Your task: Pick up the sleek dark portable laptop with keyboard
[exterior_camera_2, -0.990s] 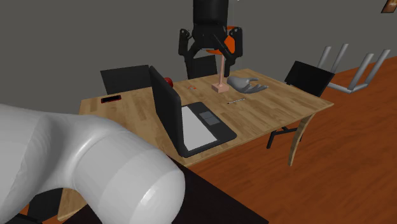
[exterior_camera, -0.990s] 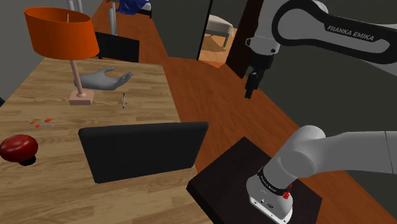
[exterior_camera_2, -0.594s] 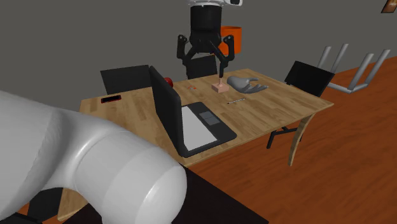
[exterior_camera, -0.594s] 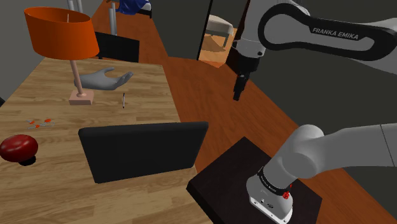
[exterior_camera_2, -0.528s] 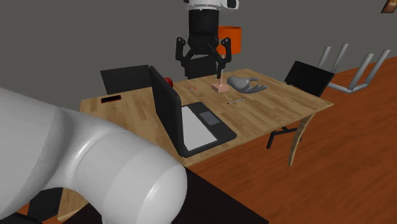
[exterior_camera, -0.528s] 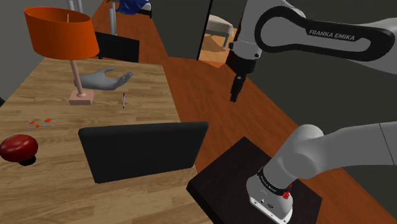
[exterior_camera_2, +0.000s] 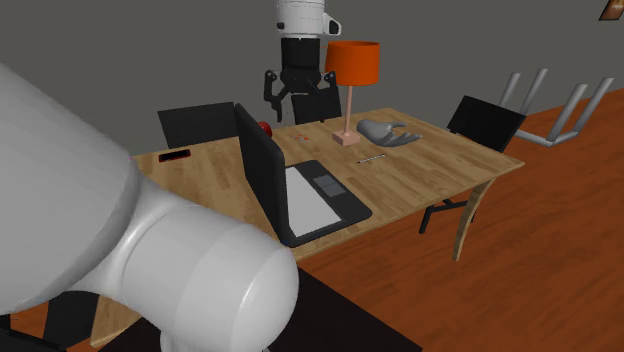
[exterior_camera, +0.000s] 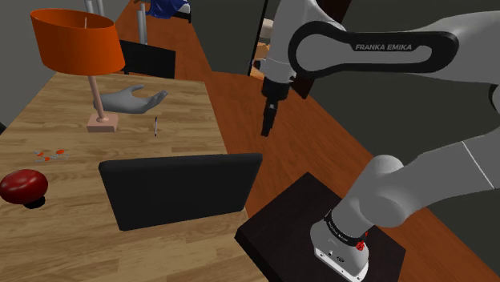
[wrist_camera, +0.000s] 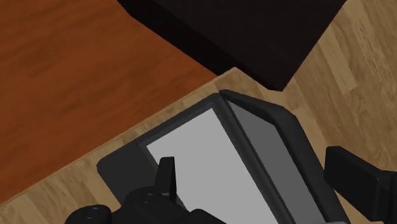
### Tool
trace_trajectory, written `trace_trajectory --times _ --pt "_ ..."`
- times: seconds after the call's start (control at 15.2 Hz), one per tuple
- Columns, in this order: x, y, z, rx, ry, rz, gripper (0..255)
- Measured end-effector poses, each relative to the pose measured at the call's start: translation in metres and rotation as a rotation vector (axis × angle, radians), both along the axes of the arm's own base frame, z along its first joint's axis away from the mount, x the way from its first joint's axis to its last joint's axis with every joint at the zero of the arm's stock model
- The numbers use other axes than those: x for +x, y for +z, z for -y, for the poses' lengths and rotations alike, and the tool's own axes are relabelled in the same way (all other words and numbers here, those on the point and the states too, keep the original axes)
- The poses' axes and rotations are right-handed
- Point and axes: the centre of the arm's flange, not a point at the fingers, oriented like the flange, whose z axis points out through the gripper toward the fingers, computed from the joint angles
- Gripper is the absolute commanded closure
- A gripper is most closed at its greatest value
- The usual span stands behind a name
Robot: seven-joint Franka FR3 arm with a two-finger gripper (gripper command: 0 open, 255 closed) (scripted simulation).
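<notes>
Your hand [exterior_camera: 267,128] hangs with its two black fingers [wrist_camera: 167,178] spread wide apart, clamped on nothing. In the wrist view the laptop [wrist_camera: 254,146] lies straight below, in the gap between the fingers, and neither finger touches it. In the shoulder view the hand sits at upper centre of the frame, above and to the right of the laptop [exterior_camera: 180,191]. In the second exterior view it hangs at top centre [exterior_camera_2: 297,112], behind the laptop's raised lid.

The laptop [exterior_camera_2: 300,195] stands open on the bench [exterior_camera: 184,104], near the edge closest to the dark box stand [exterior_camera: 280,220]. Its lid is upright, matte black and flat. Its base is a dark slab with a pale grey keyboard panel and rounded corners.

The bench is light wood with a plank grain. Further along it you have:
- a lamp [exterior_camera: 76,40] with an orange drum shade on a thin stem
- a grey glove-shaped figure [exterior_camera: 132,100] just beside the lamp
- a glossy red rounded thing [exterior_camera: 22,186] at the frame's left edge

The floor [exterior_camera: 320,144] is red-brown wood.
</notes>
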Motion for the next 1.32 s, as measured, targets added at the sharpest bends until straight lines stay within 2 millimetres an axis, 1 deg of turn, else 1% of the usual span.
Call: trace_trajectory --times 0.07,0.4,0.53,0.59,0.73,0.92,1.06,1.32 --pt "0.002 -0.007 -0.013 0.008 0.033 0.004 0" --pt "0.017 -0.025 -0.07 0.052 0.197 0.024 0" --pt "0.021 -0.032 -0.09 0.07 0.262 0.031 0" --pt "0.022 -0.033 -0.1 0.078 0.294 0.035 0" --pt "0.024 -0.041 -0.125 0.095 0.36 0.043 0" --pt "0.019 -0.047 -0.158 0.119 0.448 0.054 0" --pt "0.02 -0.056 -0.164 0.124 0.466 0.056 0" --pt "0.02 -0.076 -0.165 0.125 0.471 0.057 0"
